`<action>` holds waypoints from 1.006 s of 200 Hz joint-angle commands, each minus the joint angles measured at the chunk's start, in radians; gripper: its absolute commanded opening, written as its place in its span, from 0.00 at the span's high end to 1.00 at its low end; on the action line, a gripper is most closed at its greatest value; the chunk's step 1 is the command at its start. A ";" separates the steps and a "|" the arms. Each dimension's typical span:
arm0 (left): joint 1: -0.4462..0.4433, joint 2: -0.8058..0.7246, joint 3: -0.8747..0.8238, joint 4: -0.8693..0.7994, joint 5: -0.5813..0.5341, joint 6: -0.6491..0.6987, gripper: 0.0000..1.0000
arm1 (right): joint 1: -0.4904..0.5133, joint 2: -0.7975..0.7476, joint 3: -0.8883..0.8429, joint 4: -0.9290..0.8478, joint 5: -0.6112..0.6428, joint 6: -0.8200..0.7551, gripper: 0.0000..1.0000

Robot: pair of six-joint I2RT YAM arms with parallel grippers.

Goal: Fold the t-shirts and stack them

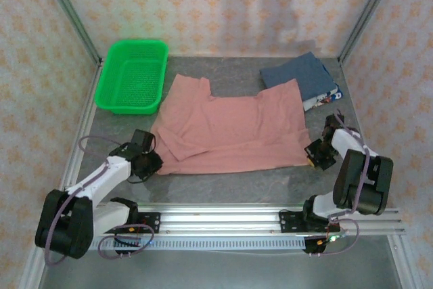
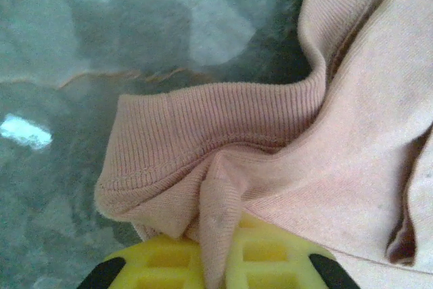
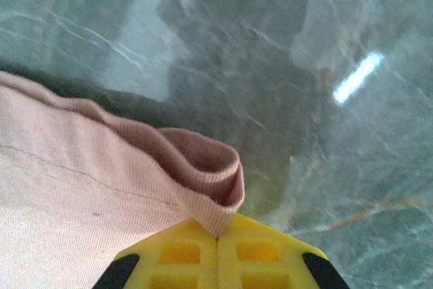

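A: So, how far along?

B: Early to middle, by my reading. A slate-blue cloth t-shirt [image 1: 302, 76] lies folded into a flat packet, well right of the green plastic mesh basket [image 1: 132, 44] and level with it. A dusty salmon-pink cloth t-shirt [image 1: 230, 126] lies spread out just right of the basket. It is not yet folded or stacked.

A: Grippers?

B: Both are clamped on the pink hem. The left gripper [image 1: 150, 162] sits nearer than the basket (left wrist view: a bunched ribbed corner nipped between the yellow pads [image 2: 270, 255]). The right gripper [image 1: 313, 154] is far right of the basket and nearer, with its pads together on a small loop of hem.

A: What's left?

B: Probably folding the pink over, then setting it with the blue.

A: Anything in the way?

B: Not much.
- The pink corner at the back right meets the blue packet's edge.
- The basket stands close by the pink shoulder; I cannot tell whether they touch.
- A white printed scrap of cloth [image 1: 323, 101] pokes out beside the blue packet, kind unclear.
- A grey mottled table [image 1: 230, 191] lies under it all.
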 commanded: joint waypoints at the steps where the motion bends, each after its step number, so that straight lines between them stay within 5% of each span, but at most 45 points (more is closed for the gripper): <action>1: 0.014 -0.070 -0.045 -0.150 -0.062 -0.038 0.76 | -0.016 -0.029 -0.039 -0.060 0.090 0.046 0.87; 22: 0.014 -0.151 -0.020 -0.217 -0.060 -0.050 0.60 | -0.016 -0.056 -0.003 -0.095 0.068 0.050 0.63; 56: 0.012 -0.281 0.181 -0.402 -0.066 -0.062 0.40 | -0.013 -0.198 0.133 -0.227 -0.045 -0.017 0.38; 87: -0.004 -0.224 0.335 -0.334 0.055 -0.067 0.31 | 0.101 -0.301 0.278 -0.243 -0.244 -0.151 0.17; 109: -0.094 -0.072 0.394 -0.262 0.093 -0.058 0.32 | 0.182 -0.308 0.310 -0.211 -0.364 -0.188 0.09; 140: -0.157 0.098 0.336 -0.087 0.158 -0.141 0.53 | 0.296 -0.280 0.311 -0.215 -0.388 -0.242 0.03; 201: -0.172 0.193 0.241 -0.013 0.113 -0.197 0.59 | 0.383 -0.312 0.268 -0.162 -0.388 -0.226 0.02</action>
